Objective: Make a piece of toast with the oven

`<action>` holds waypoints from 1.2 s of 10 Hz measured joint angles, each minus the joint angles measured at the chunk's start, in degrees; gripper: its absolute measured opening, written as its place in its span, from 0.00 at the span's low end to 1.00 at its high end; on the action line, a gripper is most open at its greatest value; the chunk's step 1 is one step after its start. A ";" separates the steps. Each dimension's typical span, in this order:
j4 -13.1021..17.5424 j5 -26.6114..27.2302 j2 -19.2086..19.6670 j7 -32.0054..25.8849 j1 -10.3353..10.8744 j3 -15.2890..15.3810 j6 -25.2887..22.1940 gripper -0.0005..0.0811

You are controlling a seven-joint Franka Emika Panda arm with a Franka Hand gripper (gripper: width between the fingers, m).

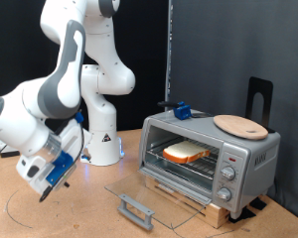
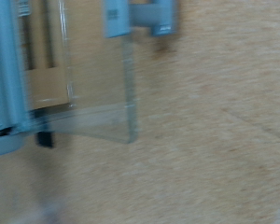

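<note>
The oven (image 1: 209,157) sits at about 4 o'clock in the exterior view, resting on a low wooden base on the table (image 1: 50,213). Its glass door (image 1: 149,194) is dropped fully open and lies almost flat toward 7 o'clock, with the grey handle (image 1: 135,210) at its outer edge. The piece of toast (image 1: 186,152) lies flat on the wire rack (image 1: 179,162) inside the oven cavity. On the oven's roof, toward 2 o'clock, rests a round wooden plate (image 1: 239,125), and a small blue object (image 1: 181,111) sits at the roof's back corner. Two knobs (image 1: 228,176) run down the front panel.

The gripper (image 1: 52,176) hangs at about 8 o'clock, well apart from the oven and above the table. Its fingers are too blurred to tell how far apart they stand, and nothing shows between them. The wrist view is soft; it seems to show the glass door (image 2: 98,79) and the handle (image 2: 140,16) over the tan tabletop.
</note>
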 joint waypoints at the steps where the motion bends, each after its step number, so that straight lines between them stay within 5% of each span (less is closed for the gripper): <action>1: 0.37 0.01 2.03 -0.09 -0.02 -0.05 1.90 0.99; 6: 1.88 3.23 8.92 -3.59 -0.17 1.23 0.67 0.99; 12: -3.90 7.25 8.84 -4.67 0.70 7.25 0.44 0.99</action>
